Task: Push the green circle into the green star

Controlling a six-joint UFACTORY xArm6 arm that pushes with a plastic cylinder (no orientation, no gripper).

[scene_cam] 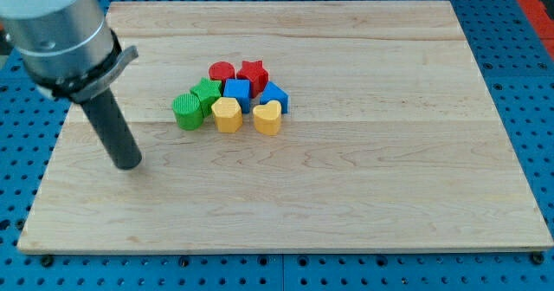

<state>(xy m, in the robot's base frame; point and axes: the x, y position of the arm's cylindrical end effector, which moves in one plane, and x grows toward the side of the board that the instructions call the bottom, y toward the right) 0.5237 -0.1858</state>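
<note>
Dark rod, my tip (129, 164) left of ribbed green circle (185, 112), touching green star (207, 93), no fingers.

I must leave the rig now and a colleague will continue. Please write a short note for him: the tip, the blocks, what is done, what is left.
My tip rests on the board, toward the view's left and bottom of the cluster, touching no block.
The green circle sits at the cluster's left edge, right against the green star, which lies toward its upper right.
Done: the two green blocks appear to be touching already.
Left: probably only a check of the contact, or a small push toward the view's right.
</note>
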